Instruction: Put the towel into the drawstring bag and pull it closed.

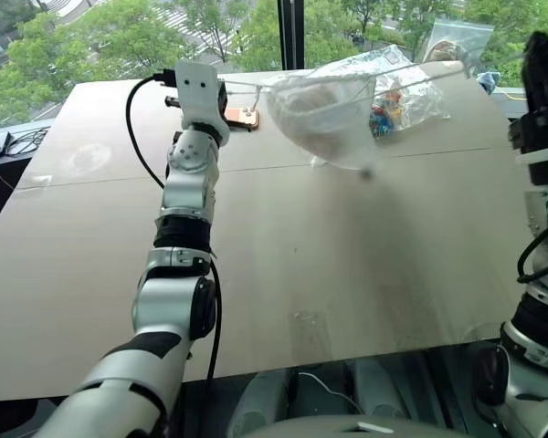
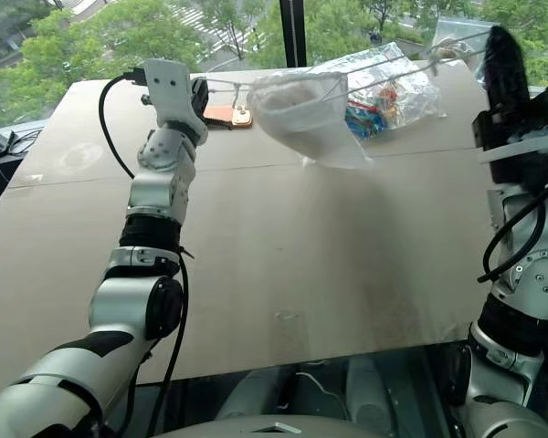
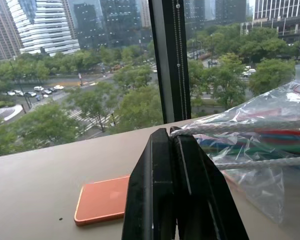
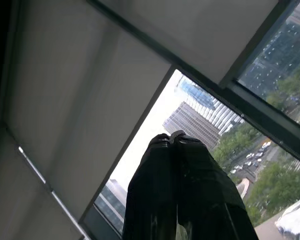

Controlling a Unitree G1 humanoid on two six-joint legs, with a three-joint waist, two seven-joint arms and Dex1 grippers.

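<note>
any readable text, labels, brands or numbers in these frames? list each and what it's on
None can be read.
Clear plastic bag of colourful items: packaging print inside, too blurred to read.
Drawstring bag: hanging from its cord above the table, no lettering visible on it.
Orange flat item on the table: plain face, no text.
Buildings outside the window: no signs legible.

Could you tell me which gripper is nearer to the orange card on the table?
Left. The left gripper is raised just beside the orange card, holding the cord; the right gripper is far across, beyond the bag.
</note>
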